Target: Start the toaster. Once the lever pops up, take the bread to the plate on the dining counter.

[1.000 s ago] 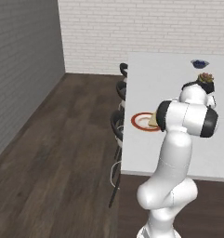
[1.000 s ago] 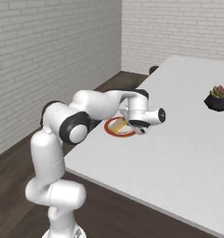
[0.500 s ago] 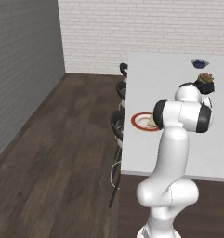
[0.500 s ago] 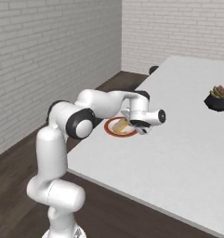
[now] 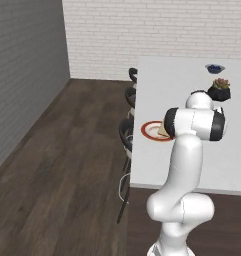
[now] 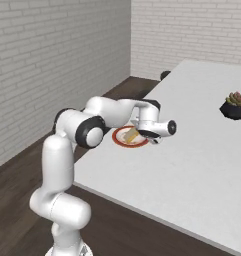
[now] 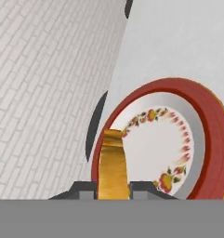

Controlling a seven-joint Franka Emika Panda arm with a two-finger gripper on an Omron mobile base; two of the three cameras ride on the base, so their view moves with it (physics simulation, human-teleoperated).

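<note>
Arm swung lower toward plate over last second; gripper clenched on bread just above near rim, dining counter. Release looks imminent.

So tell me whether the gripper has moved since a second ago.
Yes: the gripper, shut on the bread, has moved lower over the plate's rim.

white arm reaches over the dining counter; bread tilts above the red-rimmed plate.
</note>
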